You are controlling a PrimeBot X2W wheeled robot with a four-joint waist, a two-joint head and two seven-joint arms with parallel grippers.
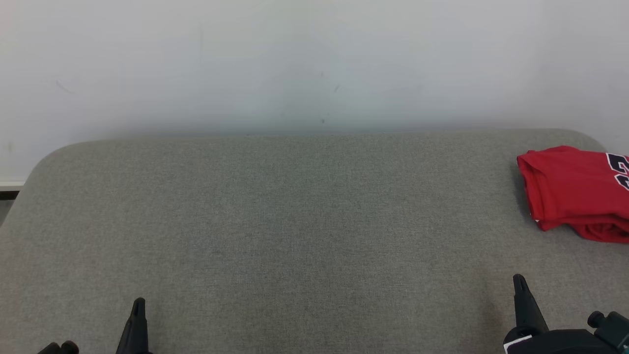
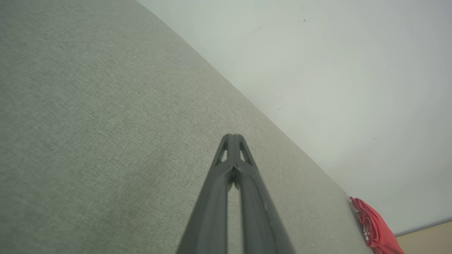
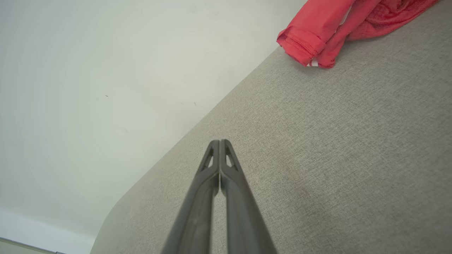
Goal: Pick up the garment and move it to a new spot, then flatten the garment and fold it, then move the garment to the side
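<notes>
At the near edge of the table (image 1: 295,221), a flat top covered in grey woven cloth with rounded corners, the left gripper (image 1: 139,304) stands close to the near left corner with its two dark fingers pressed together, holding nothing. The right gripper (image 1: 520,281) stands close to the near right corner, its fingers likewise closed tip to tip on nothing. Both point toward the far edge and are well apart from each other. Beyond the right gripper, by the far right corner of the table, lies the garment (image 1: 570,191), a red shirt folded into a compact stack, with its layered edges turned toward the table's middle and its right part cut off by the picture's edge. On its top face are dark numerals (image 1: 620,169) outlined in white; they are cut off, so they cannot be read whole. A small white tag (image 3: 312,64) pokes out at the corner of the folded hem, too small to read. Behind the far edge rises a pale wall (image 1: 295,64) with a few faint dark specks.
</notes>
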